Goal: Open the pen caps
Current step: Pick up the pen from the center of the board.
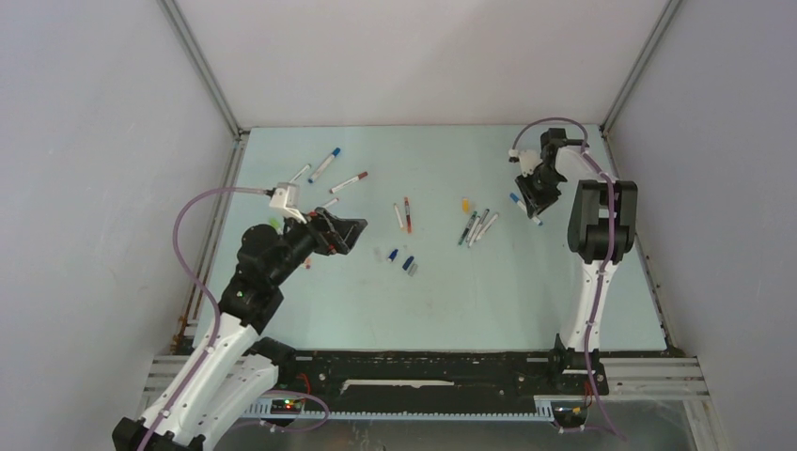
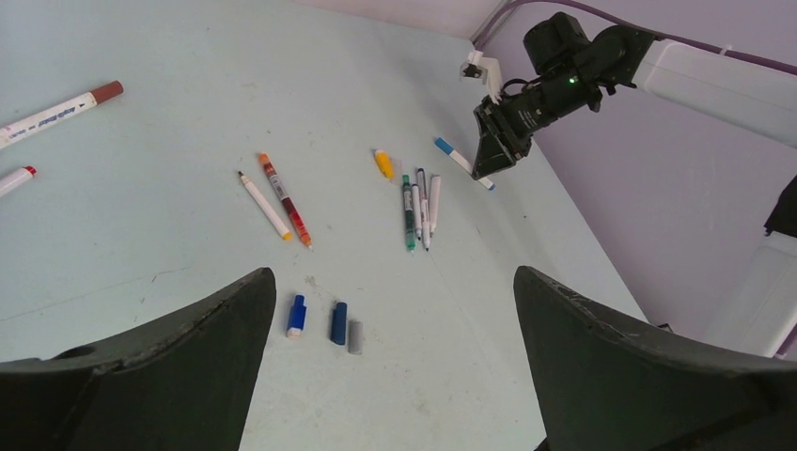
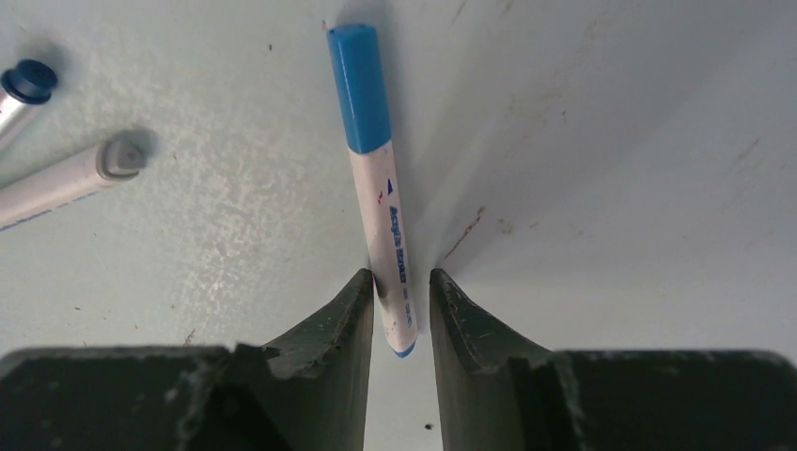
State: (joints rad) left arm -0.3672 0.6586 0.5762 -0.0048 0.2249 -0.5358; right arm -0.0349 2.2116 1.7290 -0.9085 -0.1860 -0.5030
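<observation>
A white pen point(image 3: 387, 216) with a light blue pen cap point(image 3: 359, 89) lies on the table at the back right, also seen in the top view point(image 1: 520, 202). Its bare tail end sits between the fingers of my right gripper point(image 3: 402, 277), which are narrowly parted: the left finger touches it and a slit shows at the right one. My left gripper point(image 2: 393, 272) hovers wide open and empty over the left-middle of the table. Just ahead of it lie three loose caps: blue point(image 2: 296, 315), blue point(image 2: 338, 322) and grey point(image 2: 354, 336). A yellow cap point(image 2: 383, 164) lies farther back.
Several uncapped pens point(image 1: 477, 227) lie together in mid-table, two orange-tipped ones point(image 1: 402, 216) to their left. Capped markers point(image 1: 324, 166) point(image 1: 349, 182) rest at the back left. Two pen ends point(image 3: 122, 155) show left of the right gripper. The enclosure walls stand close behind the right arm.
</observation>
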